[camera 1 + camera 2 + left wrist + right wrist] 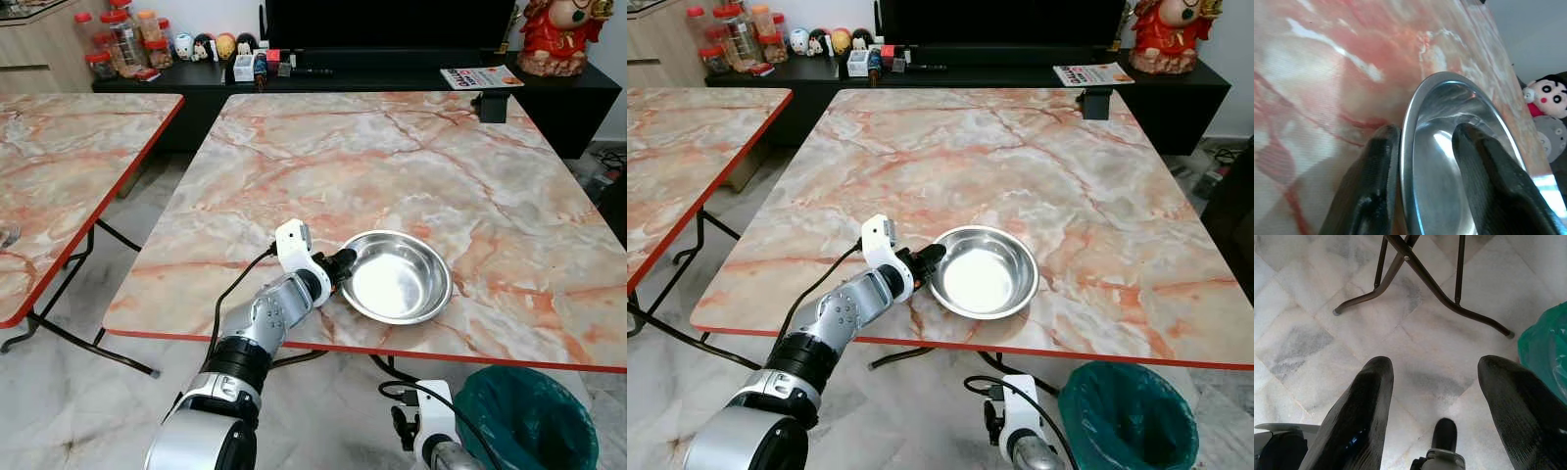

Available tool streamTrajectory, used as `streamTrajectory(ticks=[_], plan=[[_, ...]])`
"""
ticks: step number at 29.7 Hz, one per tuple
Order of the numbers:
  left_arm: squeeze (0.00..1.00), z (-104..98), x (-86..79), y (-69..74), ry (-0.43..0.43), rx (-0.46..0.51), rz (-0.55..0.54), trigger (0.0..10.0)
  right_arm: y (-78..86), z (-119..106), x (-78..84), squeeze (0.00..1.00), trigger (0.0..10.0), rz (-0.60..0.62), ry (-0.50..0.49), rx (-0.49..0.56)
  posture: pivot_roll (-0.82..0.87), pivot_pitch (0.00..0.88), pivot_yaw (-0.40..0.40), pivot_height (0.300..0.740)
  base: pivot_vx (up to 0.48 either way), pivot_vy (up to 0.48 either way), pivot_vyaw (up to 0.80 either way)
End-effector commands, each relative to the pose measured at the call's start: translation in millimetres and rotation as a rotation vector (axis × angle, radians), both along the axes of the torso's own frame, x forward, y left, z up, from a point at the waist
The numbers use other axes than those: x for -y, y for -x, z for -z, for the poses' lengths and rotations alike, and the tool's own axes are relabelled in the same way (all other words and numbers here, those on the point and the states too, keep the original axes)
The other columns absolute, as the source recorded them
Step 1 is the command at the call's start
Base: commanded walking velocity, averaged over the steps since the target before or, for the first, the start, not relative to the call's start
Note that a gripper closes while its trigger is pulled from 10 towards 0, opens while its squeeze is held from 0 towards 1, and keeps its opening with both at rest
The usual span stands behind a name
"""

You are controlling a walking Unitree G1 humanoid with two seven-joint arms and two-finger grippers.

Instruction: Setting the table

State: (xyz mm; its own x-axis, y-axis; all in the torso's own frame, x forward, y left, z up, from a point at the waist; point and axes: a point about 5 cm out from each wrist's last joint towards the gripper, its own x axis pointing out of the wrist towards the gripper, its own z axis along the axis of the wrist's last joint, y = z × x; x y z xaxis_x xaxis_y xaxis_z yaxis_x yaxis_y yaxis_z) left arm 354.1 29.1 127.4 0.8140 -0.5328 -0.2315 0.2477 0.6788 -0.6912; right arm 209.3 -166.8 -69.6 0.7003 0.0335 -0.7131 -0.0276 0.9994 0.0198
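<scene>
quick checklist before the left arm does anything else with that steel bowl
1. Left gripper straddles the rim of the round shiny steel bowl, one finger inside, one outside: ok.
2. Firm pinch on the rim: cannot tell.
3. Bowl sits flat on the pink marble-patterned table: ok.
4. Bowl's margin from the table's red near edge: not ok, close.
5. Right gripper open, hanging over the floor beside the green-lined bin: ok.

Bright, even light; glare in the bowl (397,277).
</scene>
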Motion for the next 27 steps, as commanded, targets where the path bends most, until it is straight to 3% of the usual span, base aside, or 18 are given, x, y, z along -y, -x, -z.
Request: streamTrajectory(ticks=[1,11,12,27], plan=[[0.0,-20.0,48.1,10.6,0.074,0.033,0.091,10.0,0.0,0.3,-2.2,0.0,10.0,0.007,-0.008,-0.003,-0.08,0.014,0.063,0.728,0.0,0.0,0.0],[0.0,-18.8,35.6,7.8,0.036,0.061,0.047,10.0,-1.4,-0.3,-3.6,0.0,10.0,0.001,-0.01,-0.001,-0.06,0.019,0.056,0.728,0.0,0.0,0.0],[0.0,-17.5,28.5,6.7,-0.002,0.085,0.025,10.0,-2.1,-0.7,-4.8,0.0,10.0,-0.001,-0.012,0.0,-0.06,0.021,0.056,0.728,0.0,0.0,0.0],[0.0,-10.6,-2.6,5.1,-0.118,0.154,-0.091,10.0,-2.9,-1.0,-8.6,0.0,10.0,-0.006,-0.021,0.004,-0.05,0.03,0.059,0.728,0.0,0.0,0.0]])
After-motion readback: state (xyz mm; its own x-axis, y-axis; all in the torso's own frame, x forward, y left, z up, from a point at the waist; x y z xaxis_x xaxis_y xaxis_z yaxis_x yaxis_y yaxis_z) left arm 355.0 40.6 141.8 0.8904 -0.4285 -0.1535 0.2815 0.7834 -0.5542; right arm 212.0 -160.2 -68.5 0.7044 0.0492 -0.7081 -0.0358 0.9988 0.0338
